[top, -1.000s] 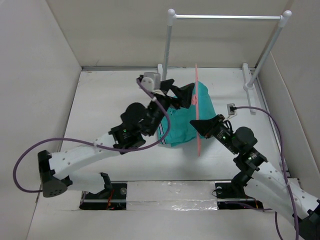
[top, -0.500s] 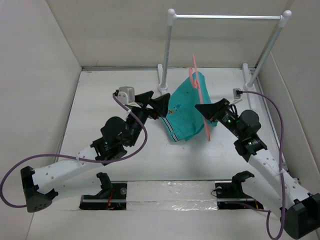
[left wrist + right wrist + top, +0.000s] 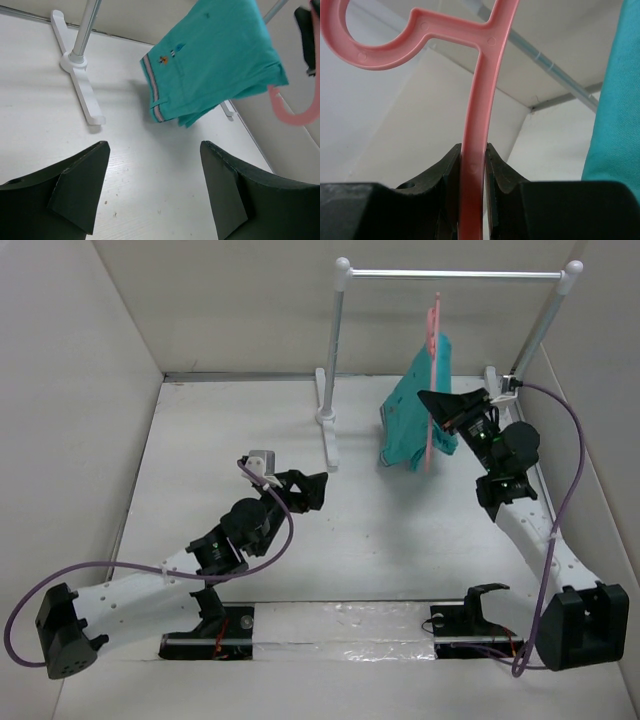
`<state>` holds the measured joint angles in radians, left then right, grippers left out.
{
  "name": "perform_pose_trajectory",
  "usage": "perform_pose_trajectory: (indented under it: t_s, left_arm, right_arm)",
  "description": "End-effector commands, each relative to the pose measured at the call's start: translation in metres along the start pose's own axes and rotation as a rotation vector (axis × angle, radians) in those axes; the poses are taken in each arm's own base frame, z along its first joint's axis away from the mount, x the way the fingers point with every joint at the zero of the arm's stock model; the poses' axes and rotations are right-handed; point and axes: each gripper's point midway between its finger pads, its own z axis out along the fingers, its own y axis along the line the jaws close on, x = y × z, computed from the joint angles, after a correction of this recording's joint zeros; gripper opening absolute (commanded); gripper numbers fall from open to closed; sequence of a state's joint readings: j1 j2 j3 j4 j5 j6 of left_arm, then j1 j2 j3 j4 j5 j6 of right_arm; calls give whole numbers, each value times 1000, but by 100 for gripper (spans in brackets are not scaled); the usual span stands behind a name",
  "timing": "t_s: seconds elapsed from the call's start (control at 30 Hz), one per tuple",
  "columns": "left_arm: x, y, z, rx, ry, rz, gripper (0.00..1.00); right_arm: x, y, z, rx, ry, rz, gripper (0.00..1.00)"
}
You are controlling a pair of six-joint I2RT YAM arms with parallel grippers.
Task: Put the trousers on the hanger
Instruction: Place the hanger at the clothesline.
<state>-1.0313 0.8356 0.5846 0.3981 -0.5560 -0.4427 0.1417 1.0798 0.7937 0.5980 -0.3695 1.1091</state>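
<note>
The right end effector is clamped on the pink hanger. Its two dark fingers press on either side of the hanger's thin stem, just below the point where the hook branches off. The right arm is stretched up and back, so the hanger is lifted off the bench at the far right of the workspace. The hanger stands roughly upright and is seen nearly edge-on from above.

The teal trousers are draped over the hanger. They are folded and hang clear of the bench on the left side of the right end effector. In the left wrist view the striped waistband runs down the left edge of the bundle, and two small emblems show on the cloth beside it.

The hook points up towards the top bar of the white-and-grey rail stand. It is near the bar but apart from it. In the right wrist view the bar runs behind the hanger, not through the curve of the hook.

The left end effector is well above the middle of the bench. Its fingers are spread wide with only bare bench between them. It faces the trousers and the stand's near foot, well apart from both.
</note>
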Motion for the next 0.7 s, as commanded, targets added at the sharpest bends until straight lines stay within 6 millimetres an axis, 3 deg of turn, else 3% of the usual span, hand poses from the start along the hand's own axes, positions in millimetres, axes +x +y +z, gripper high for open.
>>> perform_pose_trajectory:
  t_s: [0.0, 0.1, 0.37, 0.4, 0.47, 0.53, 0.67]
  left_arm:
    - [0, 8, -8, -2, -23, -54, 70]
    - [8, 19, -13, -19, -16, -60, 70]
    - [26, 36, -28, -38, 28, -88, 68]
    - [29, 39, -30, -42, 34, -94, 68]
    - [30, 42, -33, -42, 34, -99, 68]
    - [30, 45, -35, -55, 34, -102, 68]
    - [28, 46, -37, -57, 36, -102, 68]
  right_arm:
    - [-59, 90, 4, -314, -146, -124, 0]
    - [-76, 94, 12, -355, -147, -127, 0]
    - [-107, 55, 45, -305, -141, -120, 0]
    - [-111, 61, 49, -315, -138, -127, 0]
    - [-119, 47, 54, -292, -132, -126, 0]
    - [-126, 48, 57, -303, -139, -124, 0]
    - [-139, 33, 64, -272, -140, -119, 0]
